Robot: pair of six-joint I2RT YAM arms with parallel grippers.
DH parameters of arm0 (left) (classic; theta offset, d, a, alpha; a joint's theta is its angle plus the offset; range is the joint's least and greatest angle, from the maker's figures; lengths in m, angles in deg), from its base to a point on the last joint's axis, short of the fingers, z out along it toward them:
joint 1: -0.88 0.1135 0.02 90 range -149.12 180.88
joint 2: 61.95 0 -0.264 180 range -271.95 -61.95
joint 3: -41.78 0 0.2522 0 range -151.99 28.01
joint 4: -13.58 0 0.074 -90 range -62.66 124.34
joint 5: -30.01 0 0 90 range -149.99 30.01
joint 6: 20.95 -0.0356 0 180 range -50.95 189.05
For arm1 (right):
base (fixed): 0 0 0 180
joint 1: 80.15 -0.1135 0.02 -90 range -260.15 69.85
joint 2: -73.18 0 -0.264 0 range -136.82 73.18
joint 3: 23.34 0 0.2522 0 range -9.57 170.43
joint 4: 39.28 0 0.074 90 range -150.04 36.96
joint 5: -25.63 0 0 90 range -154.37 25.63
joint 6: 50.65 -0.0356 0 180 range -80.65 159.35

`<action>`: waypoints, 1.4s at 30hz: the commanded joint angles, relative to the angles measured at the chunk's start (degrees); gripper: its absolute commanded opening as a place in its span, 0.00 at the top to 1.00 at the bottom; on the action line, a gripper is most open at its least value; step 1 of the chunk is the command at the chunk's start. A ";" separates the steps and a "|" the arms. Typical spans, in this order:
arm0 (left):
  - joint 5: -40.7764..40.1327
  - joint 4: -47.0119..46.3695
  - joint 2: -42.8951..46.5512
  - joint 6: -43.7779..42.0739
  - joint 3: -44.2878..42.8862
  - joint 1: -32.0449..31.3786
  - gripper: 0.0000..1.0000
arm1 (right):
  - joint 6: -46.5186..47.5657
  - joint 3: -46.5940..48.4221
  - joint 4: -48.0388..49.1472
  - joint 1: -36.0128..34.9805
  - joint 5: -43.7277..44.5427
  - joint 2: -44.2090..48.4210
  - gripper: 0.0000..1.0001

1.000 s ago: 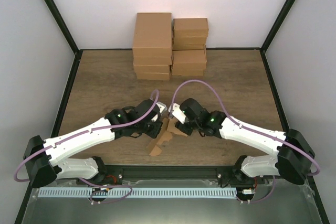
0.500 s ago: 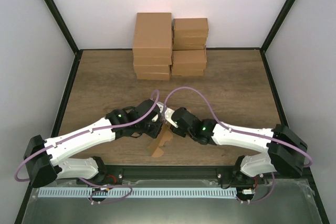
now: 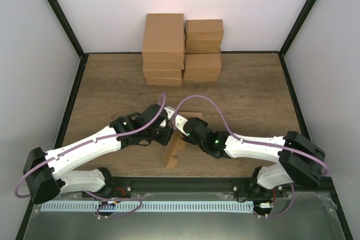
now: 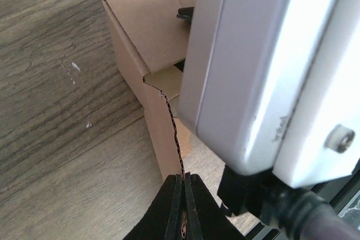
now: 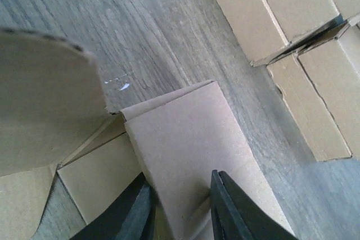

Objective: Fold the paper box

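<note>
Paper box (image 4: pixel 143 26) pinched edgewise in closed left claw (image 4: pixel 181 186); right claw (image 5: pixel 180 182) astride its panel, grip unclear.

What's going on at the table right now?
The left tool is pinched shut on a cardboard edge of the half-folded paper box. The right tool straddles a raised panel of it; whether it actually grips is unclear. Behind them, brown cartons sit stacked against the back wall.

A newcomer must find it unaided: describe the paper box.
On the wooden table, look in the near half, where the left gripper and right gripper meet. The paper box is the half-folded tan sheet there, flaps loose, unlike the closed cartons stacked at the back.
</note>
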 commanded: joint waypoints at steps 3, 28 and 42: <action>4.01 -0.17 2.85 0.28 -4.08 0.20 0.91 | -1.01 -1.17 0.24 -0.14 0.97 -2.18 0.82; -5.01 13.11 11.81 4.70 -22.51 0.35 0.19 | -31.62 11.75 -23.76 22.15 -36.26 -4.53 0.98; 8.45 5.64 8.33 4.12 -11.47 12.80 0.15 | -38.33 4.08 -18.77 23.51 -41.35 -2.75 0.98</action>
